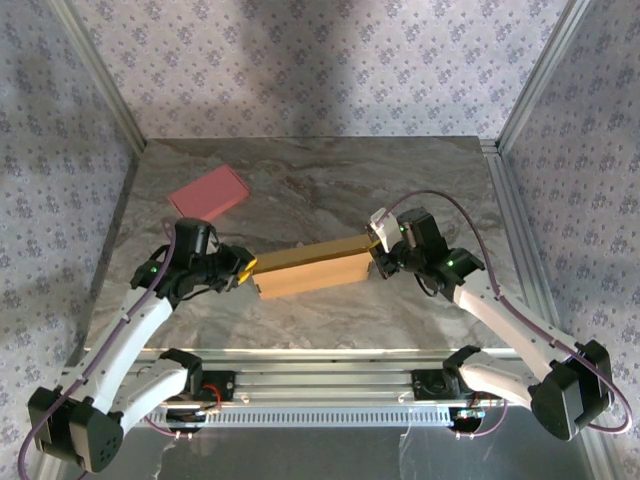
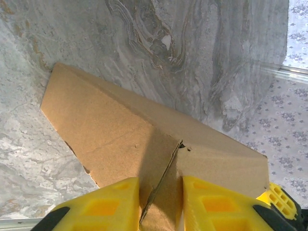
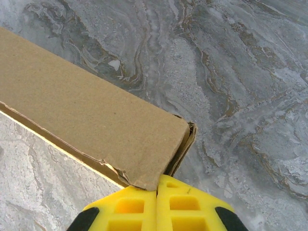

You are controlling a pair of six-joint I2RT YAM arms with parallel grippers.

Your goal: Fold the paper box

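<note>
The paper box point(image 1: 310, 268) is a long brown cardboard shape lying across the middle of the table, between the two arms. My left gripper point(image 1: 248, 268) is at its left end. In the left wrist view its yellow fingers point(image 2: 110, 204) stand a short way apart, with a cardboard flap edge point(image 2: 166, 168) of the box point(image 2: 110, 130) running between them. I cannot tell whether they press on it. My right gripper point(image 1: 376, 252) is at the box's right end. In the right wrist view that gripper point(image 3: 158, 183) is shut, its fingertips against the box's point(image 3: 86, 115) torn near corner.
A pink flat rectangle point(image 1: 208, 193) lies at the back left of the marble table point(image 1: 400, 180). Metal frame rails point(image 1: 515, 230) run along the table's sides. Patterned walls enclose the back and both sides.
</note>
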